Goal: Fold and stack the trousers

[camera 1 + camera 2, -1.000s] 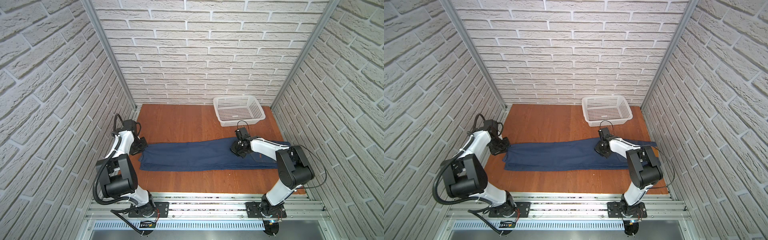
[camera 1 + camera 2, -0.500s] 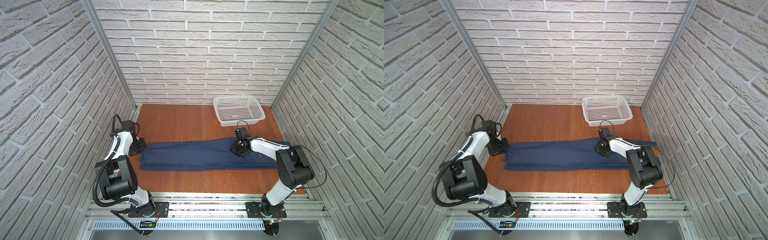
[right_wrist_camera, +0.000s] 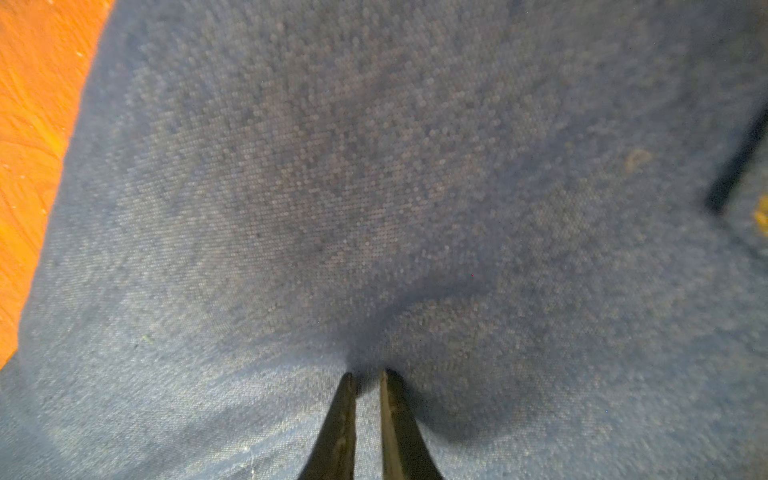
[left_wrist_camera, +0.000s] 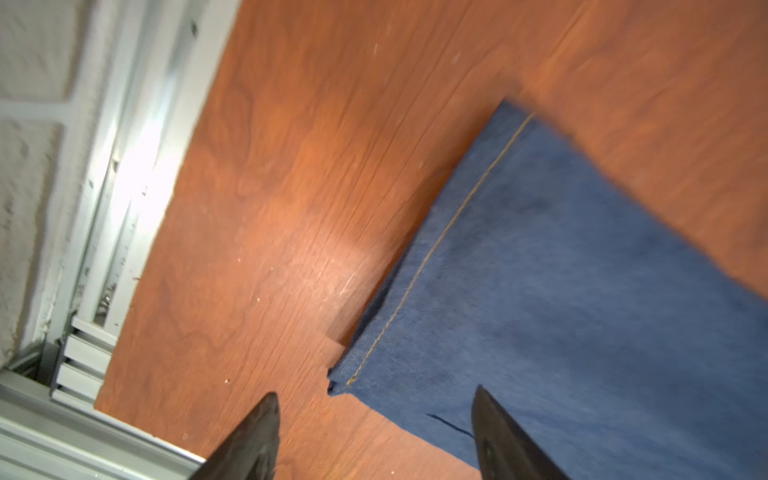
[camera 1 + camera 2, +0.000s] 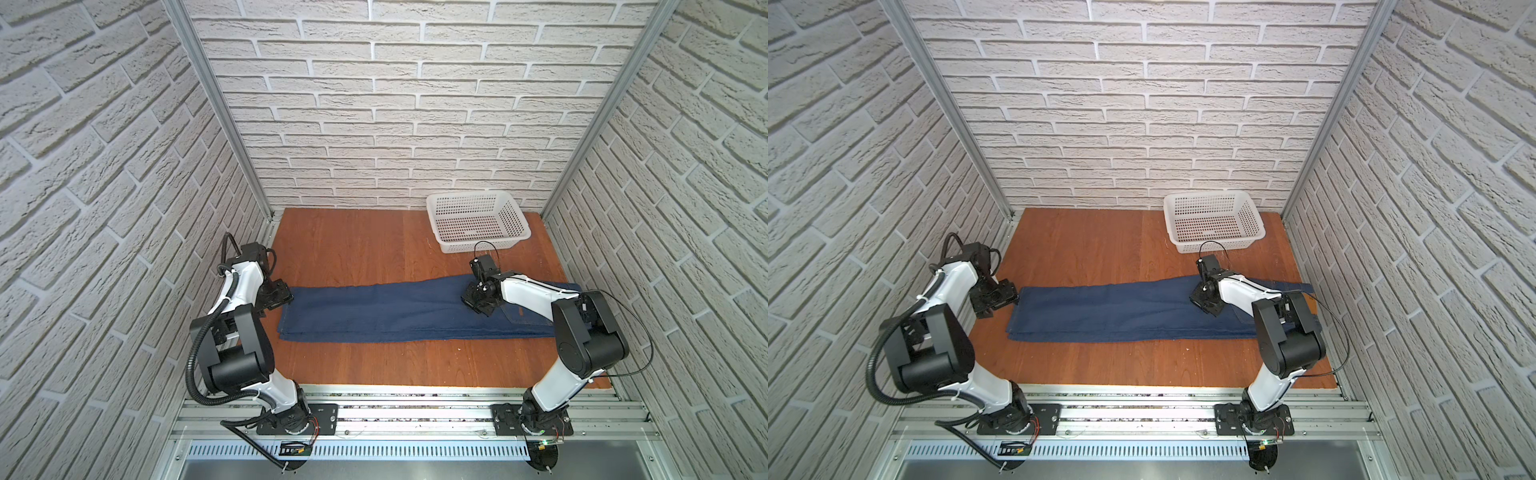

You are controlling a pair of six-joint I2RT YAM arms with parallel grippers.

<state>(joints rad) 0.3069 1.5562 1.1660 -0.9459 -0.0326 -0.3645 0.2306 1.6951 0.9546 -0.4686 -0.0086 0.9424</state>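
Observation:
The dark navy trousers [image 5: 395, 309] [image 5: 1121, 311] lie flat in a long band across the wooden table, leg hems to the left and waist to the right. At the far left hem corner my left gripper [image 5: 286, 296] [image 5: 1013, 297] [image 4: 376, 409] stands open. The stitched hem of the trousers [image 4: 582, 311] lies on the wood between its fingers and is not gripped. My right gripper [image 5: 468, 301] [image 5: 1198, 301] [image 3: 368, 374] presses down on the thigh area of the trousers [image 3: 374, 187]. Its fingers are nearly together and pinch a small pucker of denim.
A white perforated basket [image 5: 482, 248] [image 5: 1219, 246] stands empty at the back right of the table [image 5: 353, 249]. Brick-pattern walls and metal posts close in three sides. An aluminium rail [image 4: 104, 249] runs along the table's left edge, close to my left gripper.
My left gripper has gone from shut to open and has let go of the hem corner, which now lies on the table. The right arm and the trousers have hardly moved.

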